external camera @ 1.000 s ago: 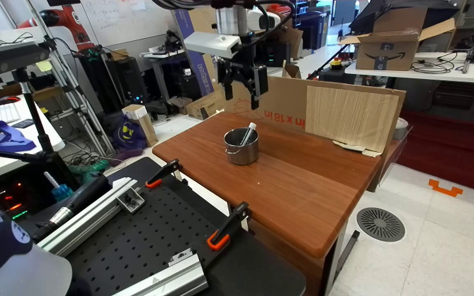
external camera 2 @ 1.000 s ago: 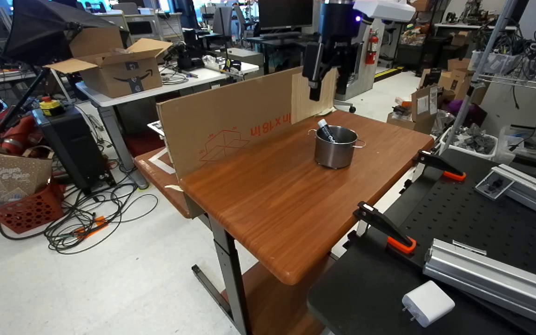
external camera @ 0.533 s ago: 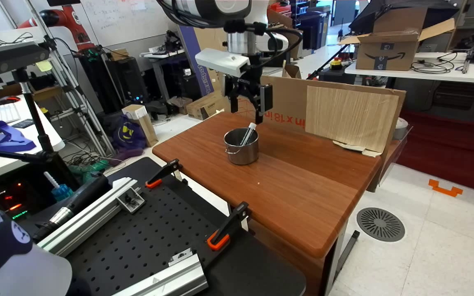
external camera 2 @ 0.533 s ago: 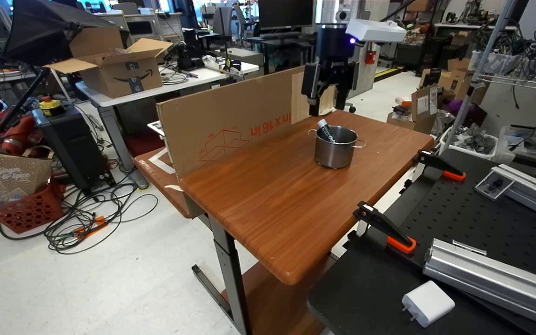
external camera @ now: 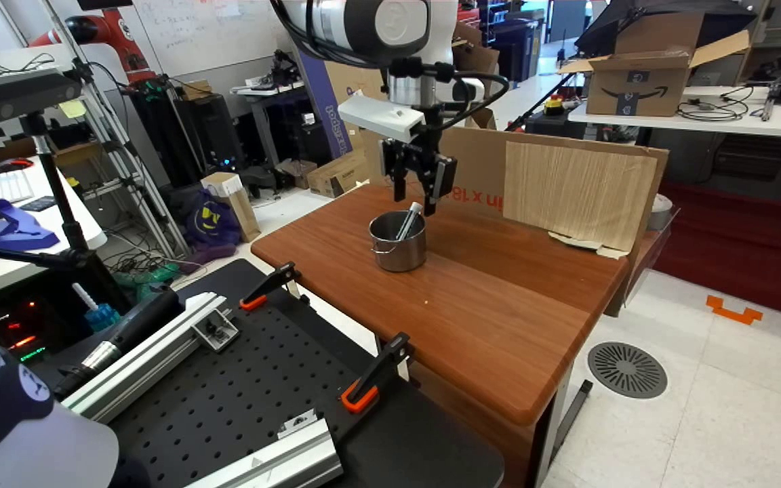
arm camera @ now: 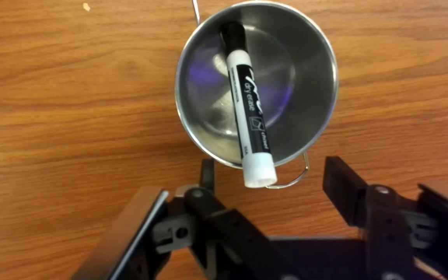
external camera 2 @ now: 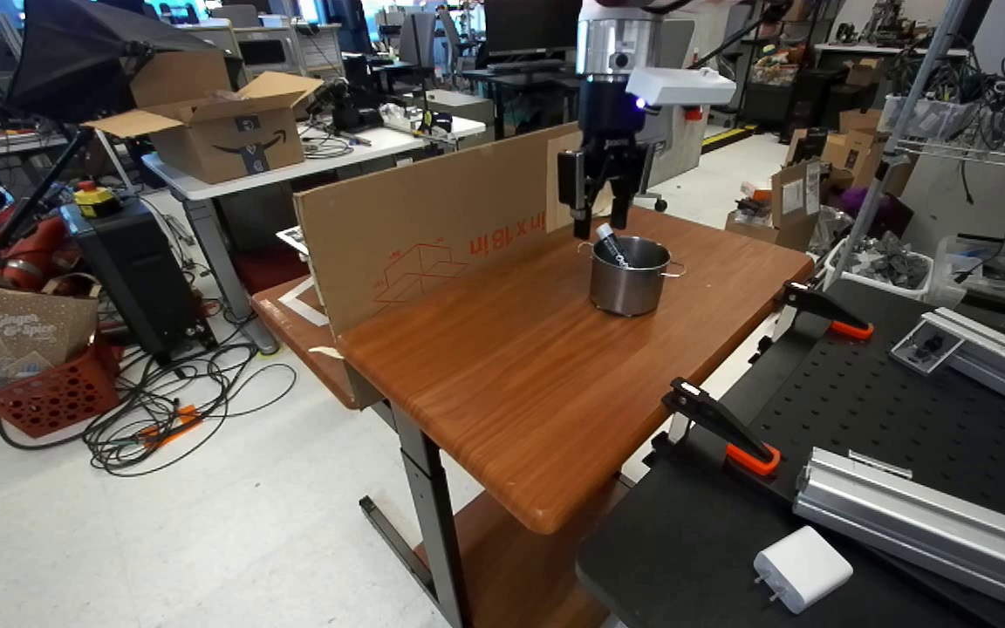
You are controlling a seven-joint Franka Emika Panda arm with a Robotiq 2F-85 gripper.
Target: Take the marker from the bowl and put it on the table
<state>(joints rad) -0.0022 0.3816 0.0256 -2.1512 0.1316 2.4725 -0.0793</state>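
Pretty sure this is the reach step, right before the grab. The gripper (external camera 2: 600, 218) hangs near the rim with its fingers (arm camera: 342, 190) spread and nothing pinched. Just below it is the marker (arm camera: 249, 105), leaning in the bowl (external camera 2: 629, 292): black cap down inside, white end poking over the rim on the gripper's side. In the wrist view that end lines up with the gap between the fingers, but I can't tell how much drop is left. Next move, I'd guess: lower so the fingers straddle the white end, squeeze, lift till the cap clears the rim, then lay it on the table (external camera 2: 502, 366) below the gripper, off to one side of the bowl.

Labels, working outward from the gripper: the marker says "dry erase" and "chisel", plus a half turned-away logo that's probably Expo. Past the gripper, the cardboard panel (external camera 2: 433, 209) has upside-down red print; I can make out "18 in". Back from the gripper, the arm base (external camera: 17, 434) shows "KA". Way farther out, a carton (external camera: 638, 93) has the Amazon smile arrow and a package (external camera 2: 27, 336) reads "Ginger & Spice".
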